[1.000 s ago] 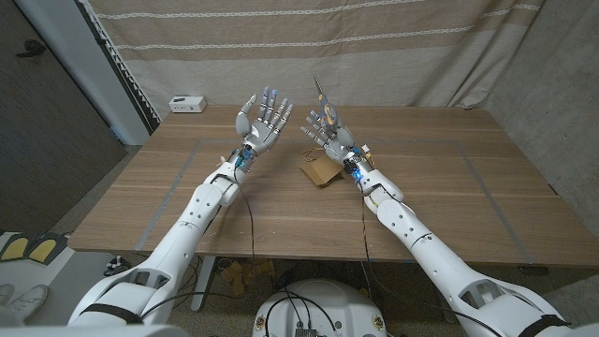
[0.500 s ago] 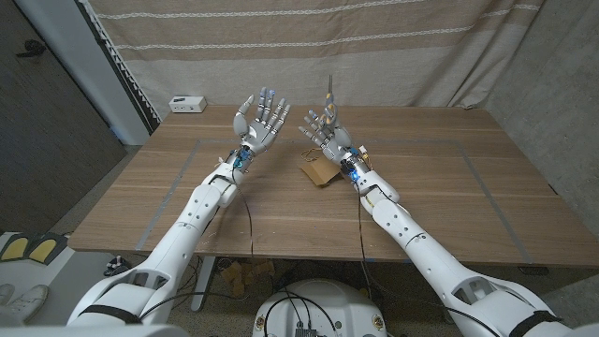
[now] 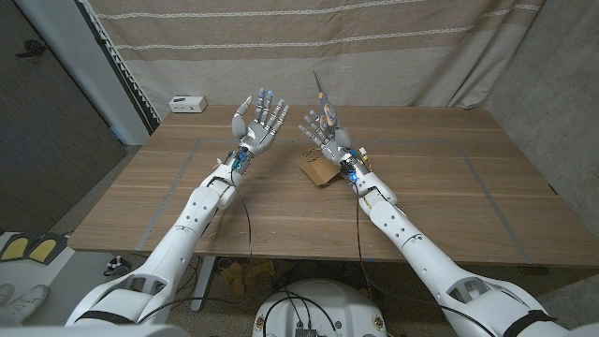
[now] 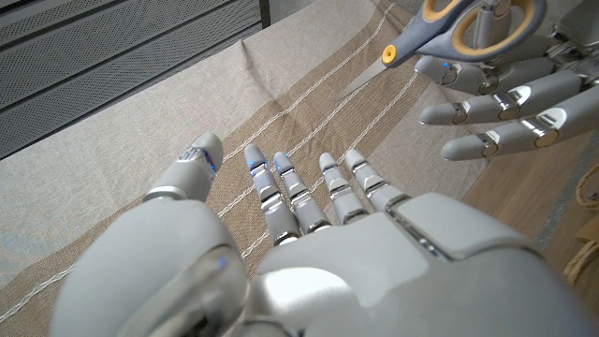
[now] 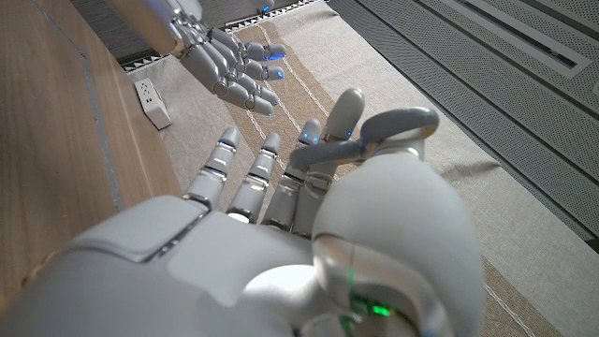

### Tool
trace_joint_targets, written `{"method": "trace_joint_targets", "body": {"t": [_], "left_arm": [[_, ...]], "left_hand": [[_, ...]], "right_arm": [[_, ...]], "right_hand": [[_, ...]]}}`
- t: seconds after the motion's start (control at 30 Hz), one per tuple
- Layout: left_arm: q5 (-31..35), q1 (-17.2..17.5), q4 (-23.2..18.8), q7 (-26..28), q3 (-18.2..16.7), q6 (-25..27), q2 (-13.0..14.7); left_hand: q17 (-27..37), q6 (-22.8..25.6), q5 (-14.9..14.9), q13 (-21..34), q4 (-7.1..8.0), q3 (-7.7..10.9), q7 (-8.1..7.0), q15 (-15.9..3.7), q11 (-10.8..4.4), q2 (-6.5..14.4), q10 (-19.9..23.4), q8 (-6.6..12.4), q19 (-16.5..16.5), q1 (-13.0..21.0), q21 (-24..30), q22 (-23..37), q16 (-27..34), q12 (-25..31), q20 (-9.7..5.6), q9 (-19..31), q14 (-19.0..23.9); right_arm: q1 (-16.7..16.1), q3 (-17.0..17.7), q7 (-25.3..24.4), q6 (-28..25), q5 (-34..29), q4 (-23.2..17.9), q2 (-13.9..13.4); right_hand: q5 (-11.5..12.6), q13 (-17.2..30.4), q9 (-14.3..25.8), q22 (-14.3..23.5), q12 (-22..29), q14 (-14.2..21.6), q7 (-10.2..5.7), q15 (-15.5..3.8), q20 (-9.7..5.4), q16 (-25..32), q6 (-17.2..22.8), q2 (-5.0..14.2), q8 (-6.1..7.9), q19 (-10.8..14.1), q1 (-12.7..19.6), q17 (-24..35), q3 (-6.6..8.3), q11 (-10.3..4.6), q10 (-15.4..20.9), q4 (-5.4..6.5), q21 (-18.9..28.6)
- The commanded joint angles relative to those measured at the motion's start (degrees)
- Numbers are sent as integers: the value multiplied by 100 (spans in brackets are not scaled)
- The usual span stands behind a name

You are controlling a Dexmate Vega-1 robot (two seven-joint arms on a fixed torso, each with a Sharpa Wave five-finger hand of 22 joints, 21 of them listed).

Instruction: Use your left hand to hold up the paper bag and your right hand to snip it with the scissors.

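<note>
The surface [image 3: 281, 211] was a rectangular wooden top with a light brown grain, marked by faint grey tape lines forming a large rectangle. A crumpled brown paper bag [image 3: 318, 171] lay on it near the middle. A small white rectangular box [image 3: 187, 104] sat at the far left corner, well apart from the bag.

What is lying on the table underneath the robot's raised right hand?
A brown paper bag lies crumpled on the wooden table, just below the right hand, which holds scissors pointing up. The wrist covers the bag's right edge, so its full shape is hidden.
</note>
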Motion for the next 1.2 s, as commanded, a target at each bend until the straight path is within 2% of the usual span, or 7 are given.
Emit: {"method": "trace_joint_targets", "body": {"t": [0.03,0.33,0.63,0.77,0.97,1.17,1.2], "left_arm": [[-11,94,-158,53,36,-37,5],[-16,176,-304,105,42,-69,48],[-56,263,-427,128,29,-87,97],[-56,279,-447,123,33,-103,115],[-69,282,-454,114,48,-105,121],[-73,259,-432,95,73,-100,115],[-71,256,-430,93,77,-101,116]], "left_hand": [[9,71,9,-3,-2,1,13,-972,-4,12,62,29,49,-12,-8,24,25,41,-268,7,12],[8,135,7,-6,-3,2,12,-971,-4,14,71,41,55,-11,-16,25,25,45,-269,3,12],[8,191,5,-8,-3,3,14,-971,-4,18,82,53,55,-11,-23,26,24,49,-263,0,8],[7,229,3,-9,-3,4,15,-970,-4,21,91,62,60,-11,-27,26,25,53,-266,-1,9],[7,364,-2,-14,-3,9,14,-969,-4,29,130,90,65,-10,-43,27,26,68,-265,-10,10],[6,379,-4,-15,-4,9,13,-969,-4,28,134,92,66,-9,-46,27,27,69,-264,-12,11],[6,388,-4,-15,-5,9,13,-969,-4,28,139,93,69,-9,-47,27,27,71,-266,-12,12]], "right_arm": [[-152,43,-20,22,14,-189,-80],[-179,43,72,93,34,-167,-74],[-133,31,228,143,43,-35,-31],[-113,28,282,158,28,-6,-34],[-104,31,322,174,4,-9,-55],[-123,45,330,191,9,-37,-67],[-124,44,325,198,-6,-45,-79]], "right_hand": [[34,24,-65,15,-9,67,-34,-543,17,24,-94,-29,-79,56,-24,24,-45,19,-37,-18,-7],[43,42,-161,15,-8,61,-60,-555,39,17,62,-10,-46,43,-1,26,-38,-6,-55,-25,-23],[59,82,-358,14,-24,47,-104,-528,54,-1,-291,-37,-215,61,-24,28,-75,31,-148,-15,-40],[73,101,-704,9,-31,-8,-167,-486,77,-48,-894,29,-690,61,-142,5,-126,26,-282,63,-81],[81,74,-921,5,-63,-67,-159,-472,124,-83,-1065,44,-954,26,-161,-17,-154,47,-441,70,-122],[85,58,-1027,4,-67,-108,-143,-436,138,-102,-1098,51,-1066,11,-155,-28,-164,72,-490,64,-141],[89,39,-1133,3,-69,-122,-199,-425,138,-108,-1228,57,-1215,5,-148,-36,-171,57,-523,58,-155]]}}
